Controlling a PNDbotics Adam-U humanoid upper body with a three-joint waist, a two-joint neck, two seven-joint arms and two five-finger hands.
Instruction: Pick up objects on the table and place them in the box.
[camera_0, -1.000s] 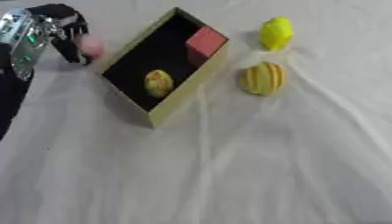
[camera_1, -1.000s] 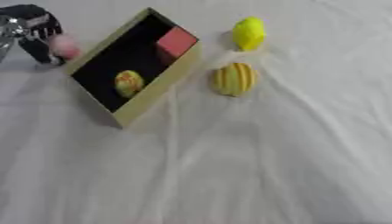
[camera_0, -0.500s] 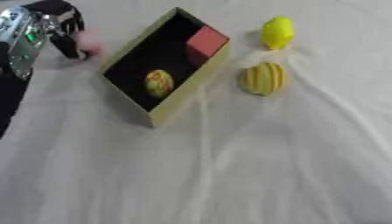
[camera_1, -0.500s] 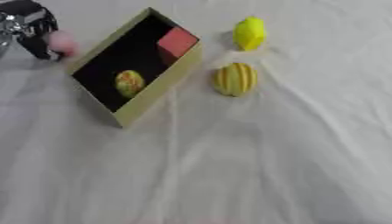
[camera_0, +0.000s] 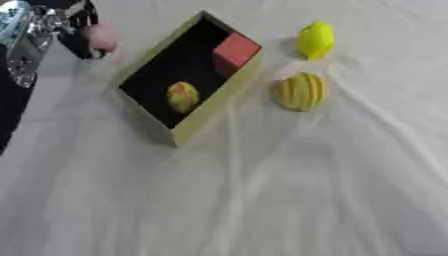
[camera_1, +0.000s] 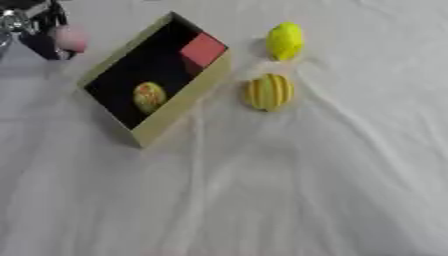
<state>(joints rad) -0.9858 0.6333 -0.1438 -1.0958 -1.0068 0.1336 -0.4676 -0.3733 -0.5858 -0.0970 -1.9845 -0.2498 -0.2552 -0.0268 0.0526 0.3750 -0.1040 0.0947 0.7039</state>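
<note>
The left hand (camera_0: 74, 30) was cut off by the top and left edges of both views, so only part of it showed. It was holding a small pink thing (camera_0: 101, 38) in its fingers. What the pink thing was could not be told. In the box (camera_0: 207, 117), the yellowish round object (camera_0: 182, 96) had reddish marks too blurred to read. The right hand appeared in no view.
</note>
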